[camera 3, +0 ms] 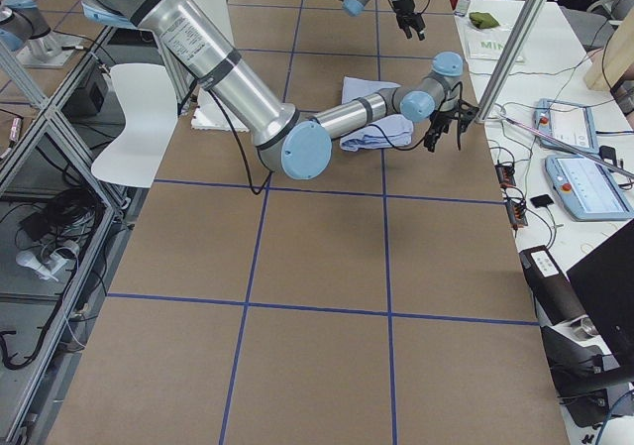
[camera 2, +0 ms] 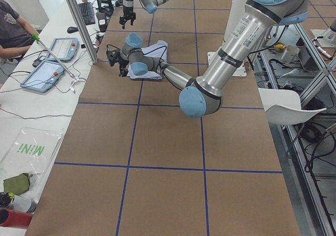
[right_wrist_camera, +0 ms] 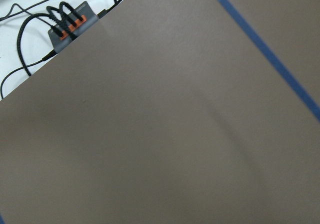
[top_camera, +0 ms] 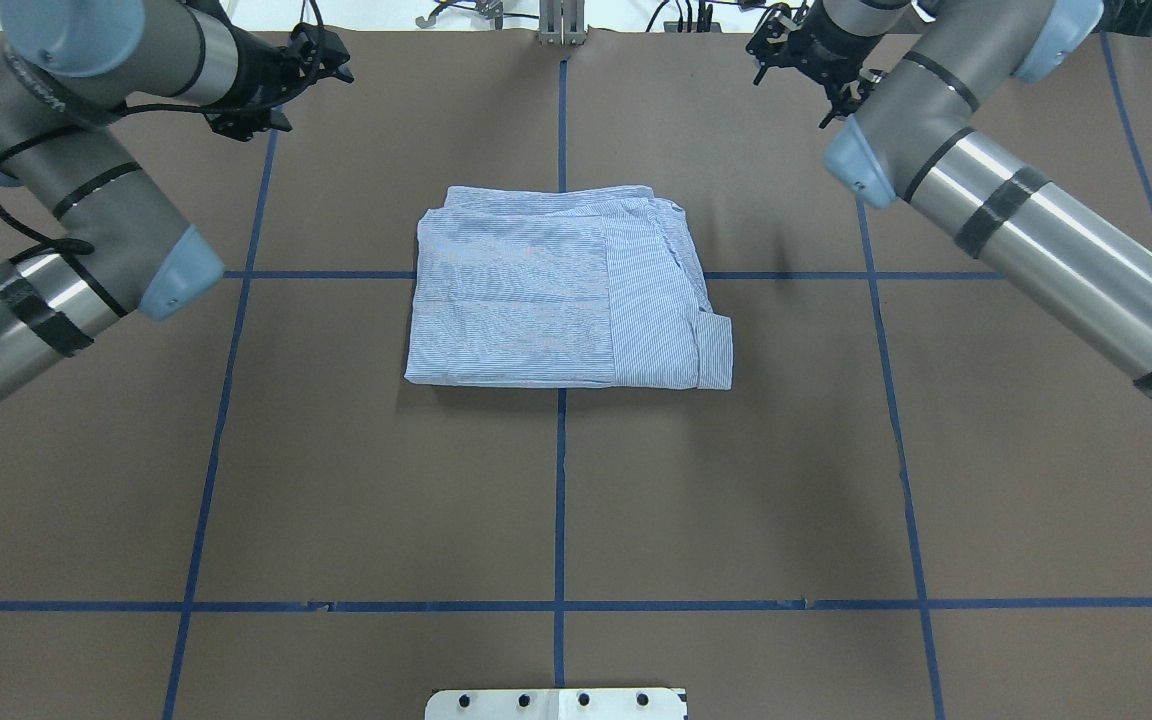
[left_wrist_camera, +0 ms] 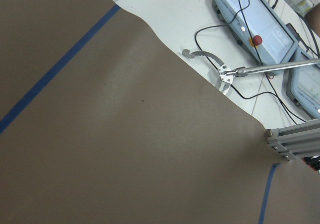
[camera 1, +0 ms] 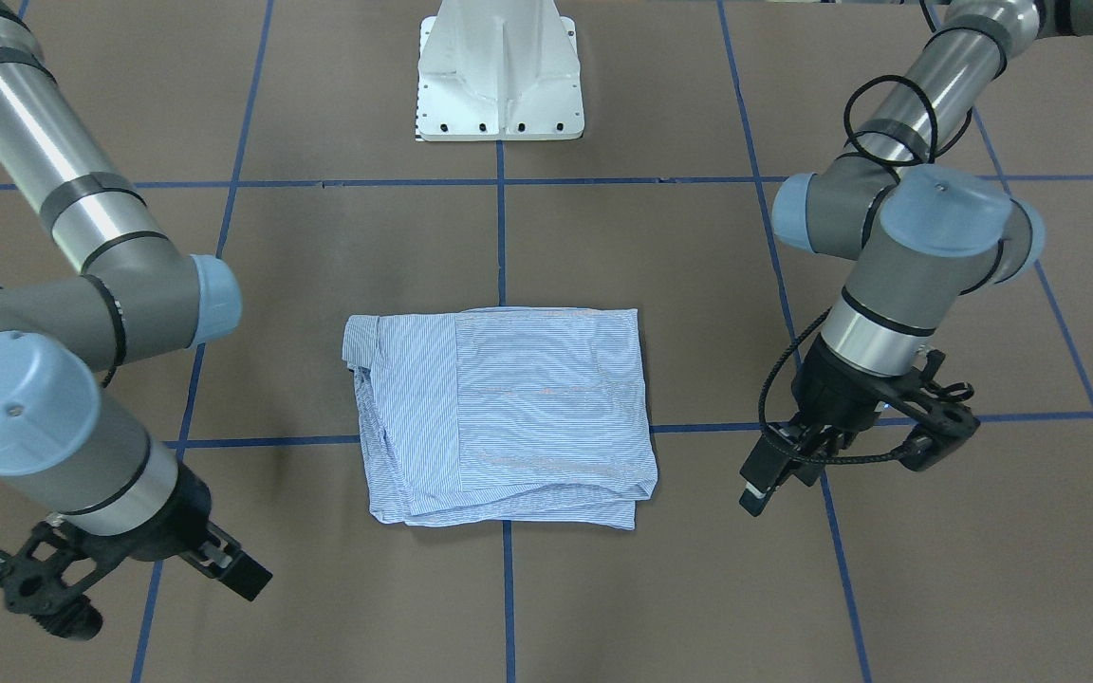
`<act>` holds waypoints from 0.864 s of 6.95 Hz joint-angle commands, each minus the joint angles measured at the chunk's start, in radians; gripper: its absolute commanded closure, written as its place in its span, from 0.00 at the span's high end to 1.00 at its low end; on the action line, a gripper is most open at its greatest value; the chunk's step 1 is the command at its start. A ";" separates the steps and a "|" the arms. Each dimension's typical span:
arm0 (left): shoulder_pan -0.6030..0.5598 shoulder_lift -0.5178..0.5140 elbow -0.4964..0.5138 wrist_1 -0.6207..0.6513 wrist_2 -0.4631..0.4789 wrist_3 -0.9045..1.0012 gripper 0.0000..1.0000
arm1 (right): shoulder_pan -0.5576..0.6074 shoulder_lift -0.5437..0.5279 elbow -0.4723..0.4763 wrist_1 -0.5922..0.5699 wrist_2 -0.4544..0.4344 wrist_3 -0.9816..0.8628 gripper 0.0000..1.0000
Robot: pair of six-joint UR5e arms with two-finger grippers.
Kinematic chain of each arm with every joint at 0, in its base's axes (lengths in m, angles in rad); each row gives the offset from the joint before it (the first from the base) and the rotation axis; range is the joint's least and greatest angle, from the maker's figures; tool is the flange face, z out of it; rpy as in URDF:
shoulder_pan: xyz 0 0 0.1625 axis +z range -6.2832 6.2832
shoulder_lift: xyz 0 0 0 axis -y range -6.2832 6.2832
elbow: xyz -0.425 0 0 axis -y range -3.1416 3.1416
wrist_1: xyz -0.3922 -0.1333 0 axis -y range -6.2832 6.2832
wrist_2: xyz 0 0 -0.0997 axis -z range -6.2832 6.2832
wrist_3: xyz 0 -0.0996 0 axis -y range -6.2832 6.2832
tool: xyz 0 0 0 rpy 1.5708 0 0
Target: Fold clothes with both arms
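Shirt (camera 1: 509, 408): lt blue/white pinstripe, folded flat to approx. rectangle, several layers. Lies mid-table (camera 1: 698, 569), across blue tape line (camera 1: 507, 598). Cuff sticks out at corner on robot's right, near side. Left arm (camera 1: 926, 256) & right arm (camera 1: 63, 304): silver tubes, blue joint caps, black cables. One each side of shirt, well apart from it, wrists down.

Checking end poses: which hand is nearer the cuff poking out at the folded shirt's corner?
Right. The right hand hangs beside the shirt on the side with the cuff, toward the operators' edge; the left hand hangs past the opposite side, farther off.
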 commanded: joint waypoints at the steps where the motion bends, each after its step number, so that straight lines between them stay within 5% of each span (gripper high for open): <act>1: -0.077 0.156 -0.103 0.002 -0.074 0.388 1.00 | 0.112 -0.133 0.041 -0.005 0.092 -0.320 1.00; 3: -0.216 0.299 -0.115 0.000 -0.221 0.788 1.00 | 0.228 -0.235 0.087 -0.073 0.191 -0.646 1.00; 6: -0.397 0.444 -0.112 0.080 -0.347 1.215 1.00 | 0.406 -0.442 0.311 -0.307 0.232 -1.079 1.00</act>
